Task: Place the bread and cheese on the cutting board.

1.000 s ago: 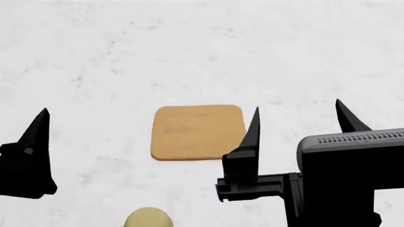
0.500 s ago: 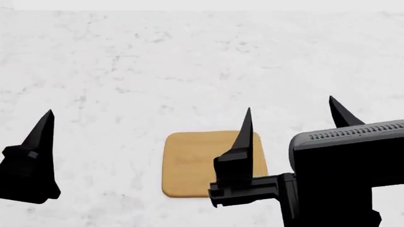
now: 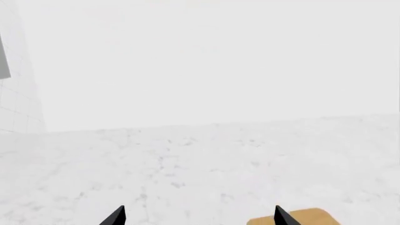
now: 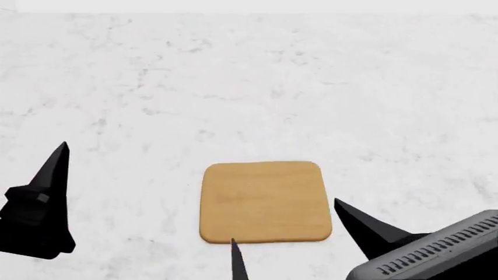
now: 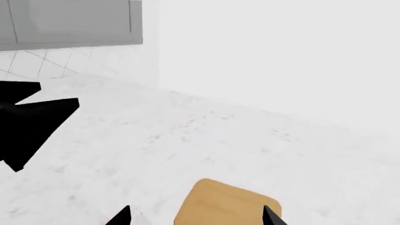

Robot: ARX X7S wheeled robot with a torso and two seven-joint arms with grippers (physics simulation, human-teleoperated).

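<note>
The thin tan wooden cutting board (image 4: 265,202), a rounded-corner rectangle with faint grain, lies flat and bare on the white marbled surface (image 4: 233,87), straight ahead of me and between my two arms. My right pincer (image 4: 290,239) hangs at its near edge: one black fingertip sits just at the board's near rim, the other off its near right corner, so the fingers stand well apart with nothing between them. My left pincer (image 4: 37,210) is off to the board's left, well apart from it; in the head view only one finger shows, but the left wrist view has two black tips (image 3: 115,216) spread wide and empty.

Neither the golden-brown crusty loaf of bread nor the pale yellow-beige lump of cheese is in any current view, so I cannot say which way they lie from either pincer, nor how the loaf's long axis runs. I judge nothing is placed yet and my next move must first find the food. The right arm is the nearer one to the board.

Against half a second ago, the board sits in the same spot, but my right arm has dropped and rolled, uncovering the board. A second ago the cheese's top showed at the bottom edge; since then the view has lifted away from it.
</note>
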